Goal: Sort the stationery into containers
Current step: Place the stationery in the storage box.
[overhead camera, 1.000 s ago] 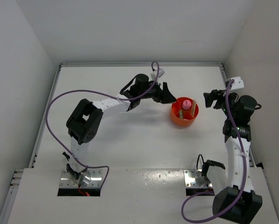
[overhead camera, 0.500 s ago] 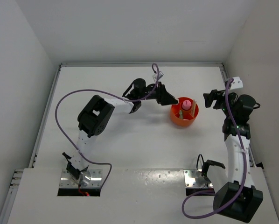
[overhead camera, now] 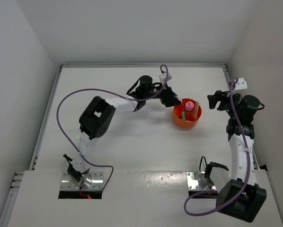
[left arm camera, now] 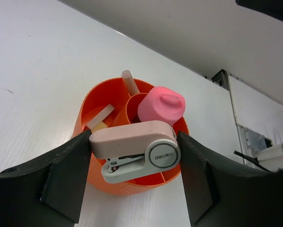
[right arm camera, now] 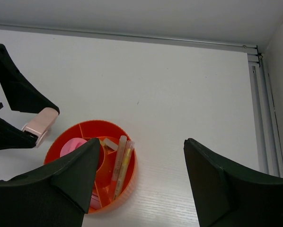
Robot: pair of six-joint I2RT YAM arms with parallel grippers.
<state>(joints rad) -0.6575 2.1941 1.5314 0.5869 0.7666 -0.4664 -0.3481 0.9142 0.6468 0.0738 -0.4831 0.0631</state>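
Our left gripper (overhead camera: pixel 170 98) clamps one pale pink stapler (left arm camera: pixel 132 142), which hides the near compartments of the single orange cup (left arm camera: pixel 115 182). The cup stands right of centre on the table (overhead camera: pixel 132 142). Inside we count one pink-capped tube (left arm camera: pixel 161 106) and two thin sticks (right arm camera: pixel 121 158). Our right gripper (right arm camera: pixel 141 144) gapes wide, empty.

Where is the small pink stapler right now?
In the left wrist view the stapler is clamped in the left tool, held just outside the rim of the orange cup.

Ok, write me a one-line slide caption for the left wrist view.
Left hand grips a pink stapler close by the divided orange cup, which holds a pink-capped tube.
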